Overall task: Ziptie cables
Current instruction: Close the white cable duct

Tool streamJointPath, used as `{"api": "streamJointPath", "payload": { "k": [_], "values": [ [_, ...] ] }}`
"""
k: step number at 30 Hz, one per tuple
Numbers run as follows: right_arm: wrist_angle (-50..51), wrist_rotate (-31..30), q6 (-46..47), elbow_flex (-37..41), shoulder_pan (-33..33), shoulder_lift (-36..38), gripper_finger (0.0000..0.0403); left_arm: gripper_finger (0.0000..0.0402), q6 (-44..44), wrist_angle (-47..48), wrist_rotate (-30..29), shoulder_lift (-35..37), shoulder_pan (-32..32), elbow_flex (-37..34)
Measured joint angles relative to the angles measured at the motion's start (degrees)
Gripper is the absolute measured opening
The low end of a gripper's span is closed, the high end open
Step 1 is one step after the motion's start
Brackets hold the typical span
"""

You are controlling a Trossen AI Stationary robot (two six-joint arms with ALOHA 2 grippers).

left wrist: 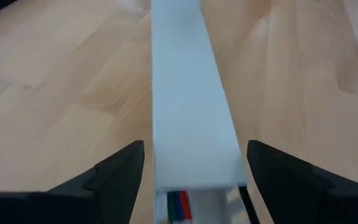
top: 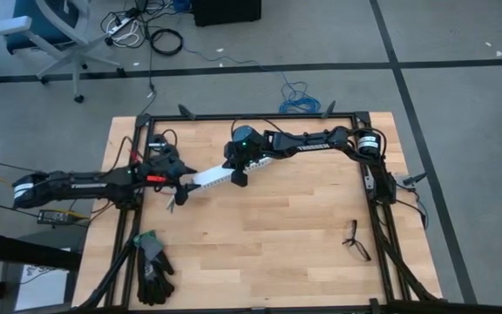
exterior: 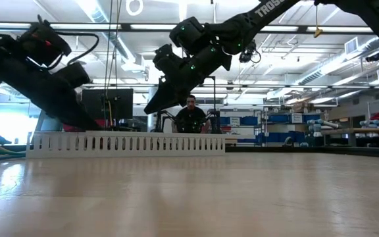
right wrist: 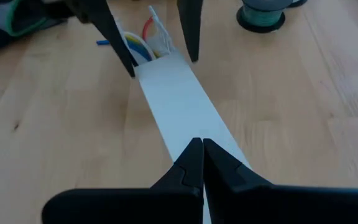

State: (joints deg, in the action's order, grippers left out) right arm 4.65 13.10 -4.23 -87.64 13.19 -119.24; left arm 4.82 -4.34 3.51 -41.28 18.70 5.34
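A: Listing item one: white slotted strip (top: 209, 178), lying flat on the wooden bench (top: 277, 235), slightly slanted, between the two arms.

B: Entered. Position of the left hand (top: 184, 179)?

A: At the strip's left end. Its two fingers (left wrist: 114, 180) stand apart, one on each side of the strip; whether they press its walls cannot be told.

B: Item two, the cables (right wrist: 143, 38)?

A: Thin wires, white, yellow, red and blue, poking out of the strip's left end, right between the left hand's fingers. In the left wrist view a few coloured strands (left wrist: 178, 204) show just inside the strip's open end. In the high view a small tuft of wire (top: 175, 200) hangs out just below the left hand.

B: Right hand (top: 238, 178)?

A: Fingers together, tips pointed down over the strip's middle. In the right wrist view the closed tips (right wrist: 202, 149) sit above the strip's white top; touching or just above, cannot tell. They grip nothing visible.

B: Ziptie?

A: Not identifiable in any view.

B: Other entries?

A: Black gloves (top: 152, 269) at the bench's near left corner; spectacles (top: 354, 241) near the right edge, well apart from both hands; a person (exterior: 191, 115) seated in the room behind the bench.
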Motion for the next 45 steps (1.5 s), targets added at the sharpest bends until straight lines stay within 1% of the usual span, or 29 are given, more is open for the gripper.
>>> {"api": "streamJointPath", "payload": {
  "k": [4, 10, 12, 15, 16, 19, 22, 25, 27, 29, 33, 37, 41, 45],
  "values": [
    [0.06, 0.02, 0.0, 0.0, 0.0, 0.0, 0.0, 0.0296, 2.73, 6.83, -0.9, 6.1, 0.0, -0.01],
    [0.45, 0.02, -0.02, 0.0, 0.0, 0.02, 0.0, 0.0296, 3.51, 10.76, -0.91, 12.98, 0.0, 0.04],
    [1.27, 0.04, -0.05, 0.0, 0.0, 0.02, 0.0, 0.0296, 3.79, 14.96, -1.41, 14.97, 0.0, 0.96],
    [2.87, 0.04, -0.14, 0.0, 0.0, 0.02, 0.0, 0.0296, 5.89, 22.41, -4.56, 17.64, 0.0, 2.33],
    [3.25, 0.04, -0.35, 0.0, 0.0, 0.02, 0.0, 0.0296, 6.55, 22.87, -5.41, 18.4, 0.0, 2.34],
    [2.51, 0.07, -0.57, 0.77, -0.06, 0.07, 0.0, 0.0292, 7.72, 23.54, -5.6, 20.1, 0.0, 2.36],
    [0.66, 0.03, -0.55, 2.56, -0.27, 0.47, 0.0, 0.0284, 8.88, 23.55, -5.18, 20.35, 0.0, 2.38],
    [-0.45, -1.64, -0.83, 4.38, -0.66, 1.75, 0.0, 0.0279, 8.91, 23.6, -5.14, 20.29, 0.0, 2.38],
    [-2.23, -3.17, -1.08, 6.67, -0.91, 3.62, 0.0, 0.0278, 8.87, 23.36, -5.13, 20.29, 0.0, 2.38],
    [-4.59, -3.48, -1.17, 9.7, -1.1, 6.02, 0.0, 0.0278, 8.85, 22.31, -5.12, 20.27, 0.0, 2.38],
    [-10.36, -3.68, 0.54, 17.94, -1.14, 11.36, 0.0, 0.0278, 8.8, 19.11, -5.21, 20.29, 0.0, 2.38],
    [-15.49, -5.4, 3.96, 27.12, -1.07, 15.42, 0.0, 0.0274, 9.62, 19.91, -4.88, 20.29, -0.03, 2.38],
    [-21.9, -5.87, 6.85, 33.93, -1.14, 17.67, 0.0, 0.0246, 12.2, 24.65, -4.75, 20.22, -0.07, 2.38],
    [-24.9, -5.82, 8.54, 36.68, -1.18, 17.79, 0.0, 0.0206, 14.0, 25.94, -4.76, 20.2, -0.07, 2.38]
  ]
}}
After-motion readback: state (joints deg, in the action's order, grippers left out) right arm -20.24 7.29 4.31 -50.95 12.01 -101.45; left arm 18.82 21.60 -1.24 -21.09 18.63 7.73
